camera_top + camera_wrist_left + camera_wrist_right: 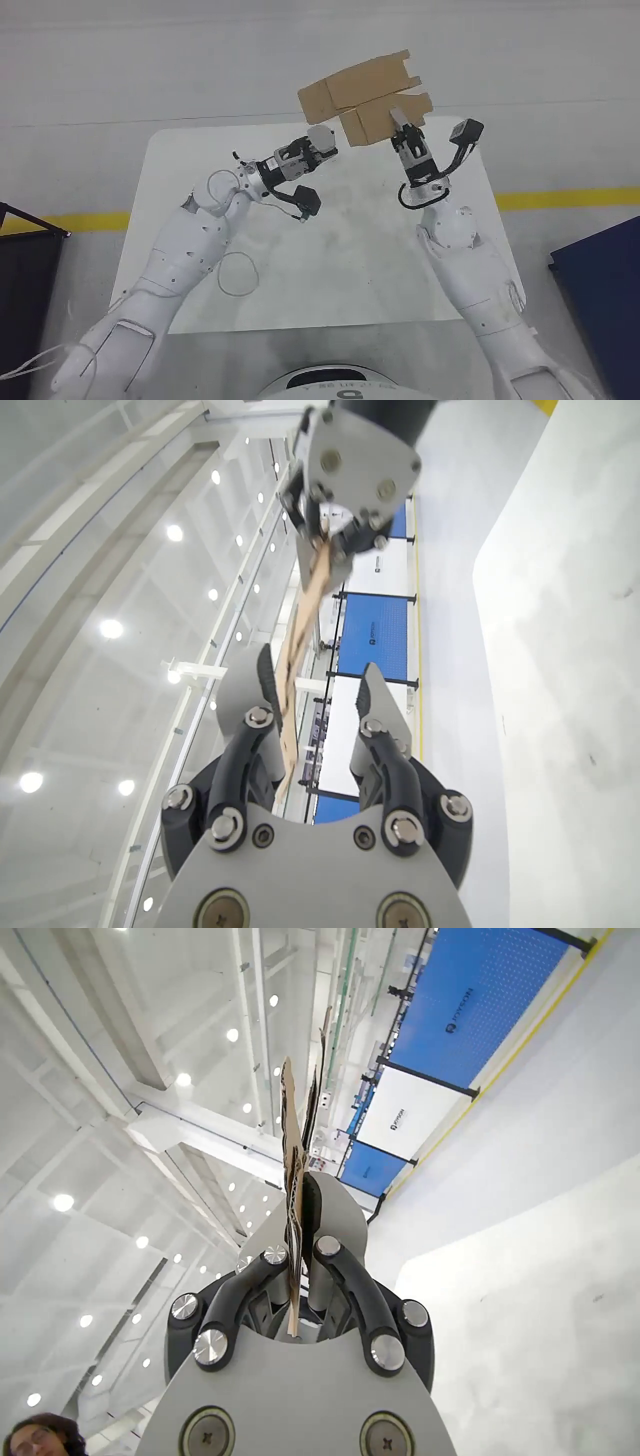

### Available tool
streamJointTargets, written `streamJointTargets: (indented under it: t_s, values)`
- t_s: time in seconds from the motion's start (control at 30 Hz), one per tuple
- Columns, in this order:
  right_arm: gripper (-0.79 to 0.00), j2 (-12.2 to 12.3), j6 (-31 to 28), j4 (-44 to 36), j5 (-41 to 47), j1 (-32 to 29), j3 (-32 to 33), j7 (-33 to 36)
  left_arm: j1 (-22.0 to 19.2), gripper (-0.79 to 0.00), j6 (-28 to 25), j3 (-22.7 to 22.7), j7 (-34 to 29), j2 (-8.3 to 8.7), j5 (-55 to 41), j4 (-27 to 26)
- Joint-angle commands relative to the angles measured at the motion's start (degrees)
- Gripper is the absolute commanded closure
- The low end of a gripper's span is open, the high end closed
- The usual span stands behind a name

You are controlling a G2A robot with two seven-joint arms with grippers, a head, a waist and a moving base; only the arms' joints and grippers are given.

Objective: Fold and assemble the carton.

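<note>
Your flat brown cardboard carton [362,92] is up off the white table [200,180], above its far edge. Your right gripper [398,122] is clamped on the carton's near edge; in the right wrist view the right gripper [300,1193] has both pads pinched tight on the flat brown cardboard carton [289,1128]. Your left gripper [322,140] sits at the carton's near left corner, fingers spread, gripping nothing. In the left wrist view the carton [300,625] runs between the left gripper [317,670] fingers, against one pad, apart from the other; the right gripper [327,537] is farther off, pinching the same sheet. Both wrist views show the carton edge-on, so flaps and creases are hard to make out; you can't tell how far the layers stand apart.
</note>
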Motion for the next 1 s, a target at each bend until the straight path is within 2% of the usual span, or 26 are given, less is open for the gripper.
streamJointTargets:
  t_s: [0.0,0.27,0.73,0.77,0.87,0.9,0.97]
  values:
    - [0.000,0.2,-1.5,-2.8,-1.7,-0.7,1.1,0.0,2.4,-0.785,0.0,-3.0,-0.6,0.98,0.2,0.1]
    - [0.000,0.4,-5.8,-10.4,-7.8,-2.8,3.4,-1.1,11.0,-0.785,-2.2,-13.1,-1.5,4.12,-0.1,-6.7]
    - [0.000,0.4,-5.7,-10.5,-8.2,-2.8,3.5,-1.6,11.0,-0.785,-2.2,-13.1,-1.5,4.12,-0.1,-6.7]
    - [0.000,0.2,-5.7,-10.8,-6.2,-3.1,3.2,-2.2,11.0,-0.785,-2.2,-13.1,-1.5,4.12,-0.1,-6.7]
    - [0.000,-0.5,-3.9,-11.4,10.7,-3.6,1.7,-3.3,11.0,-0.785,-2.2,-13.1,-1.5,4.12,-0.1,-6.7]
    - [0.000,-0.8,-1.9,-12.4,20.9,-3.9,0.8,-2.4,11.0,-0.785,-2.2,-13.1,-1.5,4.12,-0.1,-6.7]
    - [0.000,-1.6,7.9,-18.9,57.4,-4.6,0.0,3.1,11.0,-0.785,-2.2,-13.1,-1.5,4.12,-0.1,-6.7]
